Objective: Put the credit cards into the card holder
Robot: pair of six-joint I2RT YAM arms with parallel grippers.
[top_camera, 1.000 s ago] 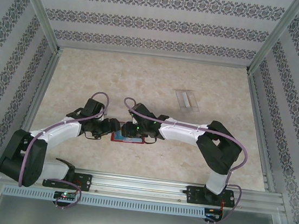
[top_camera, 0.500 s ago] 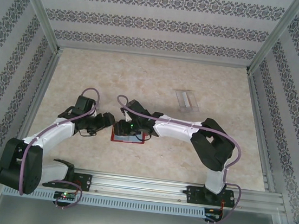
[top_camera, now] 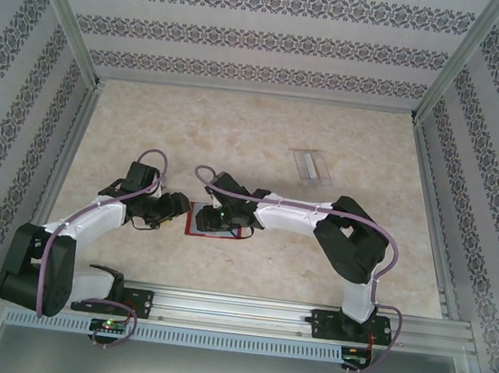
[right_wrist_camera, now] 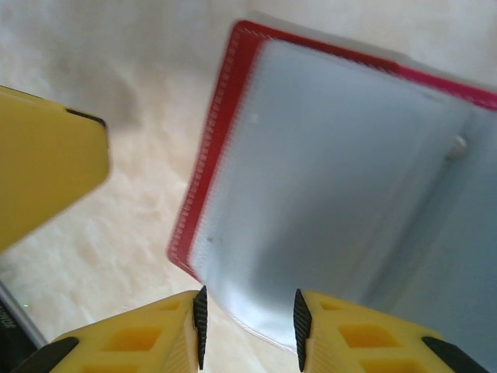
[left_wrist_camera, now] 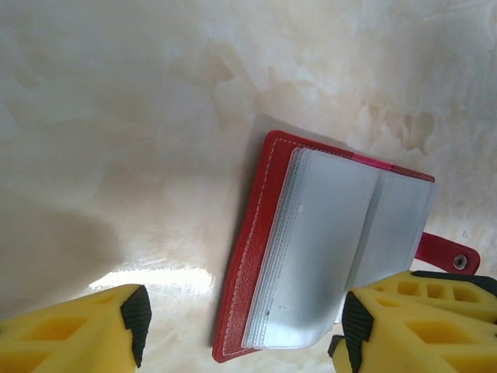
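The red card holder (top_camera: 222, 233) lies open on the table between the two arms, its bluish-grey pockets (left_wrist_camera: 334, 233) facing up. My left gripper (left_wrist_camera: 242, 330) is open wide, and the holder's near corner lies between its fingers without touching them. My right gripper (right_wrist_camera: 248, 326) hovers open over the holder (right_wrist_camera: 225, 116), with the curved edge of a grey pocket leaf (right_wrist_camera: 311, 194) between its pads. From above, both grippers meet at the holder's left end: left (top_camera: 181, 207), right (top_camera: 209, 216). The pale translucent credit cards (top_camera: 310, 166) lie apart at the back right.
A yellow finger (right_wrist_camera: 46, 163) of the left gripper stands close to the holder's left edge in the right wrist view. A red snap tab (left_wrist_camera: 446, 255) sticks out of the holder's far side. Patterned walls enclose the beige table (top_camera: 148, 120).
The left gripper has drawn back a little to the left of the holder. The right gripper has slid slightly left over the holder, which stayed in place.
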